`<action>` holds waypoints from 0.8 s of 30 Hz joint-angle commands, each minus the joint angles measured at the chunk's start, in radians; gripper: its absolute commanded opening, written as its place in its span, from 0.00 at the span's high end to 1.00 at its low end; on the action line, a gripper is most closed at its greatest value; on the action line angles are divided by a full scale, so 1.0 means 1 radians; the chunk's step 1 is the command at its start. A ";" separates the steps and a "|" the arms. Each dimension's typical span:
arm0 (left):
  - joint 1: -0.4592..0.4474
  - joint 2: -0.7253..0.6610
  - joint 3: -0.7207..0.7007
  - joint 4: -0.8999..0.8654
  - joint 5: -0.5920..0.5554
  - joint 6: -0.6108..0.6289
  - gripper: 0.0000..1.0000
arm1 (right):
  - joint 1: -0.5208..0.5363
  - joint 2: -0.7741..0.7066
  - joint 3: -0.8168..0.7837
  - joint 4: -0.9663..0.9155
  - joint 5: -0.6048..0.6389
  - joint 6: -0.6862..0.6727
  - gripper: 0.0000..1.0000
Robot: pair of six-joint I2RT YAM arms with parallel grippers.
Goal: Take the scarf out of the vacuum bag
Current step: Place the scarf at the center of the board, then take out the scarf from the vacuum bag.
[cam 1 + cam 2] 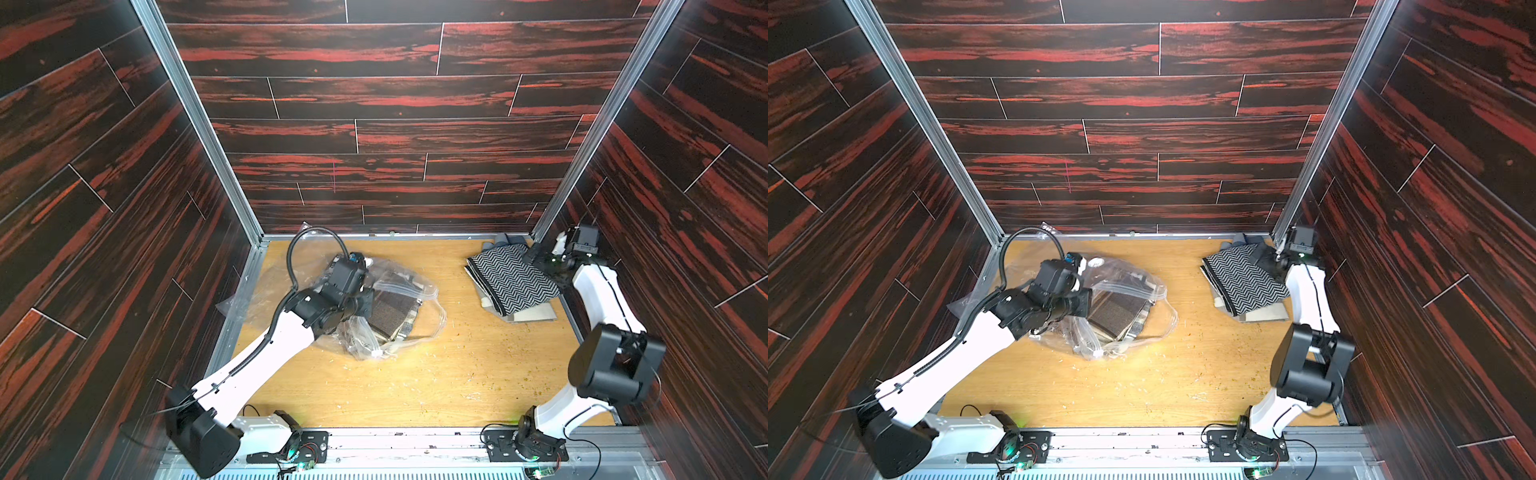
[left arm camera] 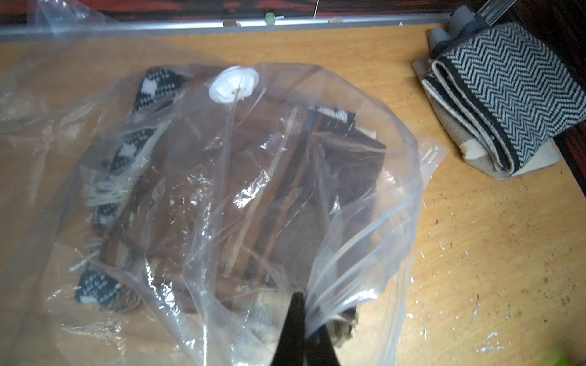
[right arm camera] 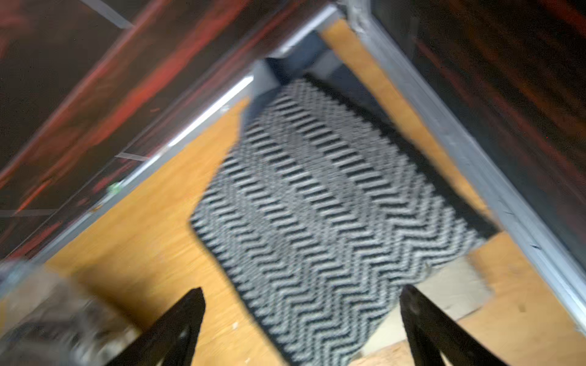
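The crinkly clear vacuum bag (image 1: 415,286) (image 1: 1154,286) lies left of the table's middle, its round white valve (image 2: 234,84) facing up. Folded scarves sit inside it, a brown one (image 1: 392,309) (image 2: 285,215) on top. My left gripper (image 2: 301,304) (image 1: 372,307) is shut on a fold of the bag's plastic near the zip edge. A black-and-white herringbone scarf (image 1: 511,278) (image 1: 1246,278) (image 3: 317,221) lies folded outside the bag in the far right corner. My right gripper (image 3: 302,288) (image 1: 536,254) hovers open over that scarf's edge, holding nothing.
The herringbone scarf rests on a beige folded cloth (image 1: 536,313), with a grey item (image 1: 509,240) behind it against the back rail. The bag's small white slider clip (image 1: 376,353) is at its near edge. Walls enclose the wooden table (image 1: 415,374) on three sides.
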 commanded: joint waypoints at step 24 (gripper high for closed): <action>0.001 -0.092 -0.079 0.066 0.176 0.028 1.00 | 0.418 -0.572 -0.506 0.258 -0.601 0.361 0.02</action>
